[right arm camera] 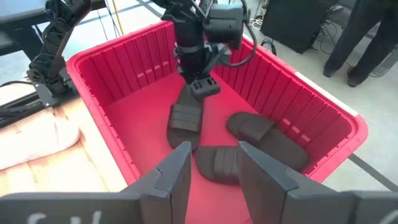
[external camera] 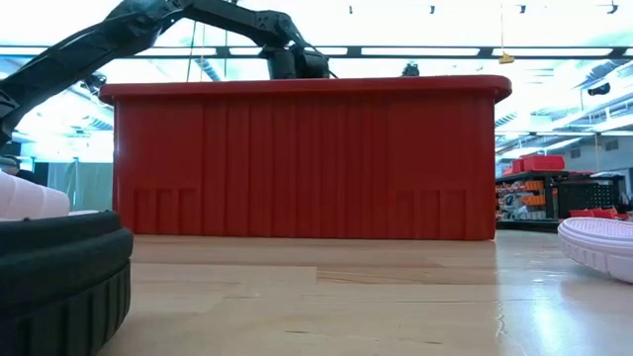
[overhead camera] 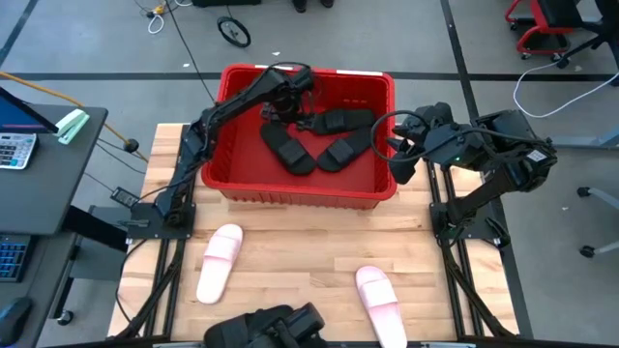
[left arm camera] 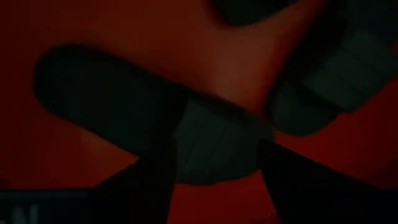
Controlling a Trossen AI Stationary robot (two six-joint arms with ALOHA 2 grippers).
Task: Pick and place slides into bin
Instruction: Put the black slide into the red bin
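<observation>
Now, left gripper (right arm camera: pixel 203 86) inside the bin (overhead camera: pixel 300 195), fingers wide, just above a black slide (right arm camera: pixel 185 118), two more black slides (right arm camera: pixel 267 138) in the bin, right gripper (right arm camera: pixel 214 163) beside the bin, half open, empty, pink slides (overhead camera: pixel 220 262) in front of the bin

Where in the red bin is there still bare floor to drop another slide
Bare floor runs along the bin's left wall and front-left corner, and the front-right corner. The middle and right are crowded by three black slides, with the left gripper open above one.

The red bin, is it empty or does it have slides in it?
Not empty: the red bin holds three black slides, seen from above.
</observation>
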